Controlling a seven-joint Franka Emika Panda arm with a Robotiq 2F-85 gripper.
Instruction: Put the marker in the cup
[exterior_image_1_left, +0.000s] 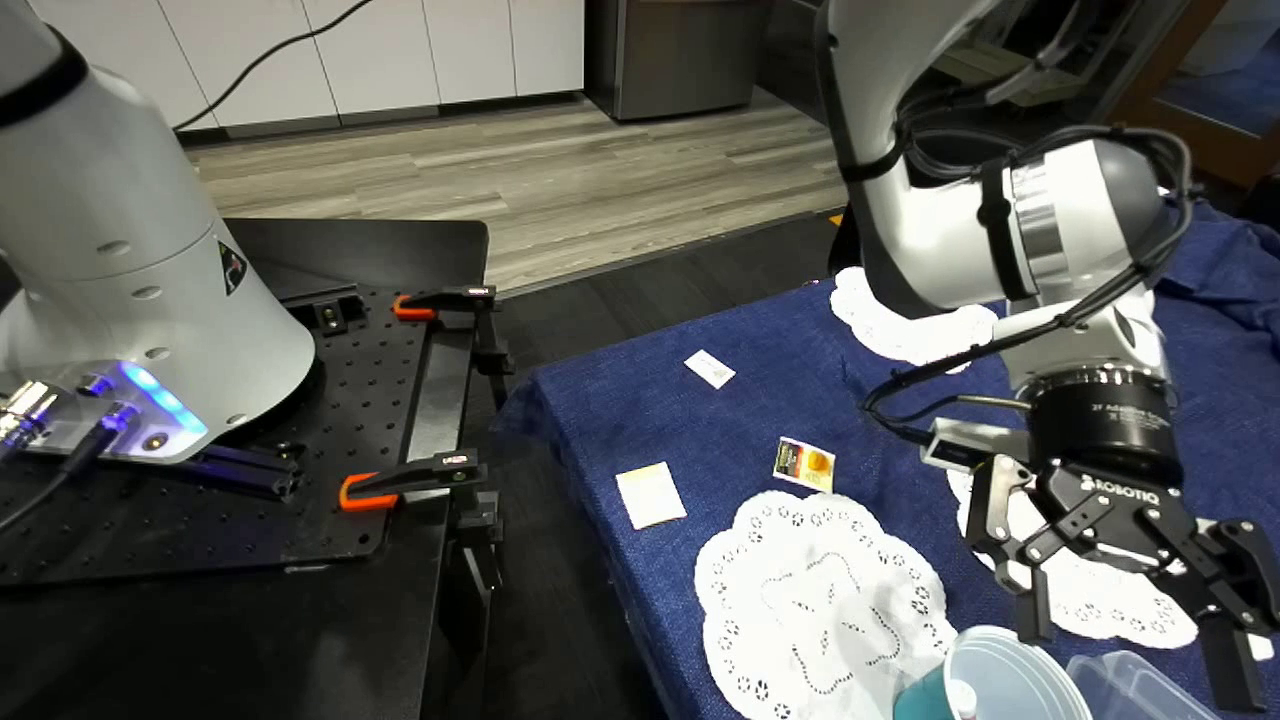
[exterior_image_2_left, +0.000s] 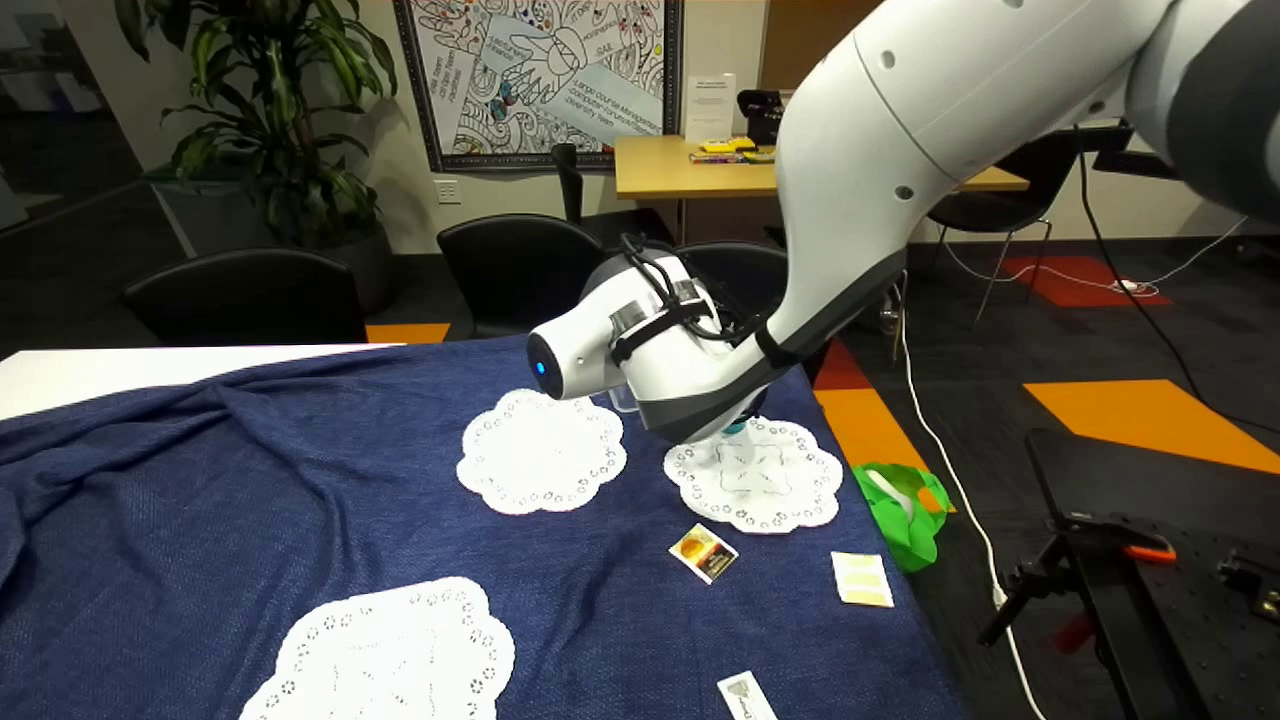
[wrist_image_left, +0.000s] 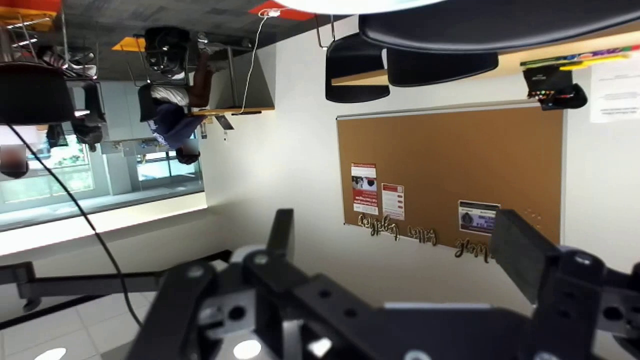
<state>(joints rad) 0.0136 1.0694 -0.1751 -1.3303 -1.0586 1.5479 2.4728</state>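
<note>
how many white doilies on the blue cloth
3, in an exterior view: the near doily, cut off by the frame; the back-left doily; the back-right doily. The arm may hide more.

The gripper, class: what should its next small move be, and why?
I would probably tilt the gripper down for a better look at the cup. The gripper is open and holds nothing, the wrist view faces a wall, and I cannot tell whether what may be the marker, a whitish end at the cup's mouth, is inside.
</note>
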